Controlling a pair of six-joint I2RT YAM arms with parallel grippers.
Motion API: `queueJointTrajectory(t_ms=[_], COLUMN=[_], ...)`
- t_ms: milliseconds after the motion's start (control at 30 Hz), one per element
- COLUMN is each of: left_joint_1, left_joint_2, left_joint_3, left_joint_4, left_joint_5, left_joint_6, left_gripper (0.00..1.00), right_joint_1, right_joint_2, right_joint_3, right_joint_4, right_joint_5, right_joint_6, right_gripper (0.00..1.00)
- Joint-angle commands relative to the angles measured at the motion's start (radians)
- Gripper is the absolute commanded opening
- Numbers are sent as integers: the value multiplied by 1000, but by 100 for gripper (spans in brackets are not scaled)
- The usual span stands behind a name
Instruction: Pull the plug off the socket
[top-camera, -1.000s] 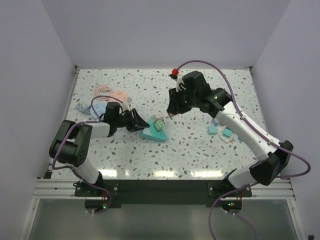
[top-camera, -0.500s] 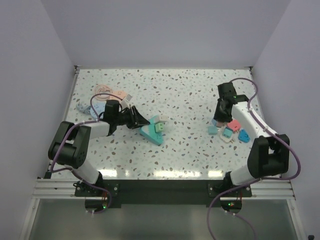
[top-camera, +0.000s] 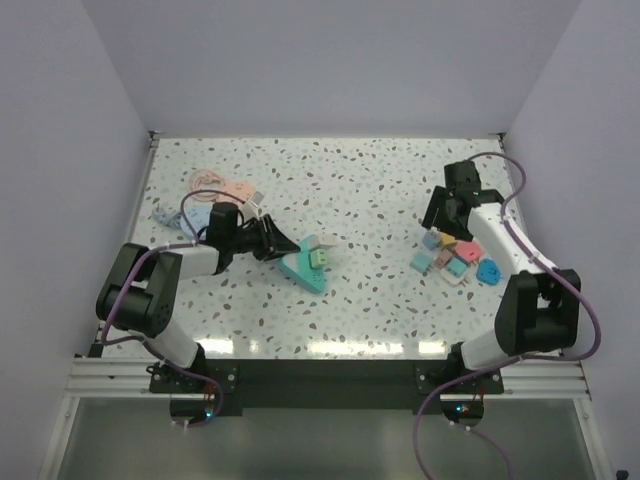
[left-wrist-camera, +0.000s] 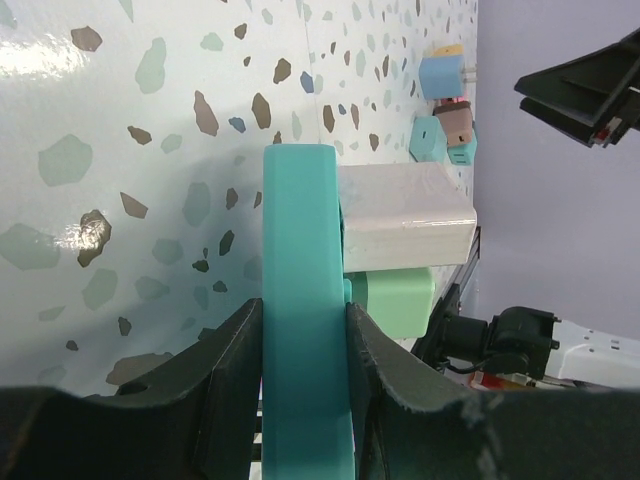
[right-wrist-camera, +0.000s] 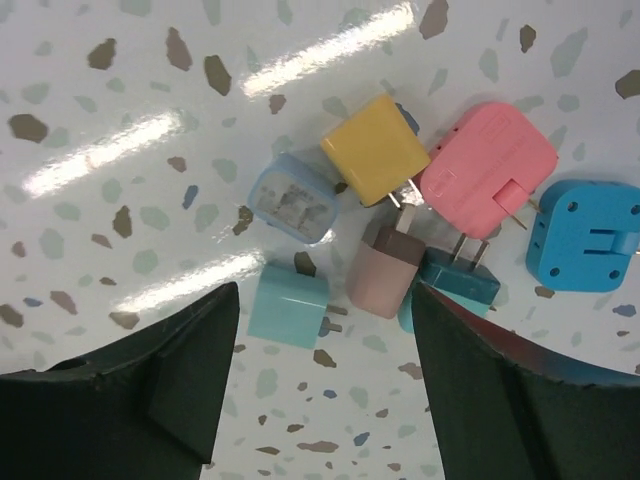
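Right gripper (right-wrist-camera: 322, 330) swung to loose plugs (right-wrist-camera: 390, 265), spread — left gripper (left-wrist-camera: 305, 390) clamps socket (left-wrist-camera: 300, 250).

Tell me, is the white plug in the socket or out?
In. The white plug sits tight against the socket, with no prongs showing.

The top external camera sits high behind the arm bases (top-camera: 195, 378), which lie at 6 o'clock. It looks down and forward from afar, taking in the whole speckled desk (top-camera: 380, 190).

The left wrist camera lies low, almost level with the desk. It is pressed close to the teal socket (left-wrist-camera: 300, 300) and faces toward 3 o'clock across the desk.

The right wrist camera looks straight down from nearby onto the pile of loose plugs (right-wrist-camera: 385, 270).

All three views share that pile. Only the top and left wrist views share the socket.
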Motion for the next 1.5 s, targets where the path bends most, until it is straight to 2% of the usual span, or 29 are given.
queueJointTrajectory(t_ms=[0,67,133,200,300,567,800,967,1067,1100,1200,1233,1300,1467], left_joint_1=[-5,-7,-7,-7,-7,-8,-18,-25,-27,-28,-28,-28,-28,-27], left_joint_2=[-43,-51,-51,-51,-49,-72,-83,-88,-89,-88,-88,-89,-95,-94], left_joint_3=[-9,-19,-30,-38,-53,-64,-67,-73,-78,-79,-90,-93,-90,-81], left_joint_4=[90,103,126,158,198,208,210,216,216,215,201,190,134,20], left_joint_5=[40,37,32,32,37,2,-11,-11,-11,-12,-23,-31,-67,-147], left_joint_6=[-14,-27,-43,-59,-91,-123,-134,-142,-140,-140,-134,-122,-100,-19], left_gripper=[0,0,0,0,0,0,0,0,0,0,0,0,0,0], right_joint_1=[5,52,126,250,379,557,614,628,629,631,629,628,628,622], right_joint_2=[-125,-153,-153,-148,-134,-35,80,177,208,218,200,186,130,22], right_joint_3=[18,18,24,18,-13,-31,-15,4,16,19,24,30,35,79], right_joint_4=[53,71,80,105,200,337,418,453,476,478,478,450,418,219], right_joint_5=[-114,-256,-336,-447,-513,-515,-495,-444,-433,-441,-443,-439,-435,-412], right_joint_6=[-28,-51,-74,-77,-44,44,72,72,70,70,65,58,47,-11], right_gripper=[73,70,70,70,70,69,69,64,54,45,31,18,0,0])
